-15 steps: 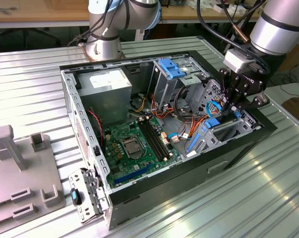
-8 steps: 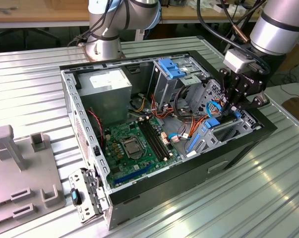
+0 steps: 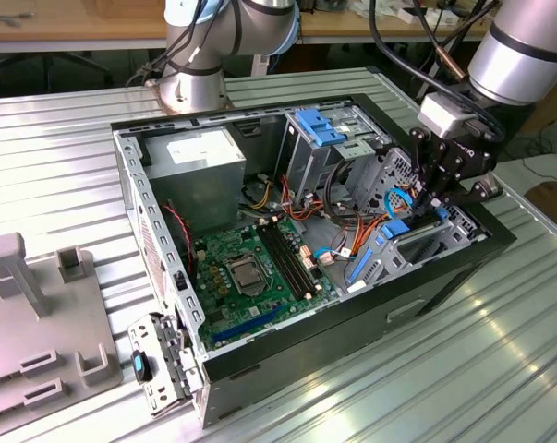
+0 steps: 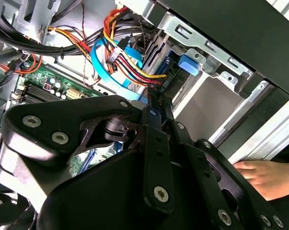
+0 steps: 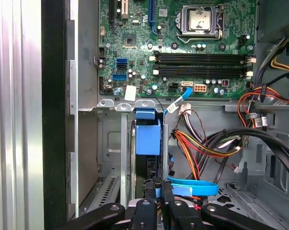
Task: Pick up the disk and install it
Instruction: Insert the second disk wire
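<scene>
Since the disk (image 5: 148,143) stands on edge in the drive bay at the case's (image 3: 444,277) front corner, toward the tabletop's (image 3: 500,369) edge on the exterior view's right, the end effector (image 5: 156,189) has it from above, fingers together and clamped on its upper edge. In the first wrist view the blue rail runs down between the bay's metal walls, with the dark body showing just above the fingertips.

My judgement is that the disk is stiff and fairly dense for its size, so it will not flex, but it is sensitive to knocks and to being forced askew. The plastic rails look smooth and could slip or bow under a narrow pinch; a hold on the metal body between the rails seems safer than on the rails alone. The loose cables (image 5: 202,143) beside the bay could snag it.

The exterior view gives the whole layout: the open case lying on its side, the motherboard (image 3: 250,268) inside, the end effector (image 3: 444,189) over the bay. The first wrist view looks straight down the slot and shows how the disk lines up with the bay walls. The second wrist view shows a person's hand (image 4: 269,177) at the tabletop's edge beyond the linkage, and a blue latch (image 4: 188,64) on the bay frame.
</scene>
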Controlling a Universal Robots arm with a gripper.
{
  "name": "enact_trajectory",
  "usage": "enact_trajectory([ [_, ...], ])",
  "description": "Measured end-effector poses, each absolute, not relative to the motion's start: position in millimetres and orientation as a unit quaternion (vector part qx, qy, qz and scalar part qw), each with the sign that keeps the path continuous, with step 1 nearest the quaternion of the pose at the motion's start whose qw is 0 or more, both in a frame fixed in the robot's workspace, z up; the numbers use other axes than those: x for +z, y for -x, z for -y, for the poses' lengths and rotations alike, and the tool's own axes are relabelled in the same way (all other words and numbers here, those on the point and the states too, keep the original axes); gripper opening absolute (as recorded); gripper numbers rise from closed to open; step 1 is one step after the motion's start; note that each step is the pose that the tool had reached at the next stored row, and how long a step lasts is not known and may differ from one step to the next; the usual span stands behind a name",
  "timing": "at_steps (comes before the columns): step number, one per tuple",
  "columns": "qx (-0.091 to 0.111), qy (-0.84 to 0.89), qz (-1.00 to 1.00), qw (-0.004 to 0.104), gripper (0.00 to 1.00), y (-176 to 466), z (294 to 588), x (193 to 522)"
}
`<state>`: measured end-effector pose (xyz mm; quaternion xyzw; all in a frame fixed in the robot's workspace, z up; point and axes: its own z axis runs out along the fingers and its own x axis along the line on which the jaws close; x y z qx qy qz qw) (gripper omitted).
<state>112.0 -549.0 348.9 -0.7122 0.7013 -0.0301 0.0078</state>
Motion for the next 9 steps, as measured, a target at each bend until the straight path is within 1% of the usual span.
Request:
enact_trajectory([
  [3, -0.028, 0.712, -0.701, 0.010, 0.16, -112.0, 550.6, 348.9],
  [5, -0.024, 0.712, -0.702, 0.014, 0.16, -112.0, 551.6, 348.8],
  [9, -0.019, 0.712, -0.702, 0.019, 0.16, -112.0, 553.7, 348.9],
])
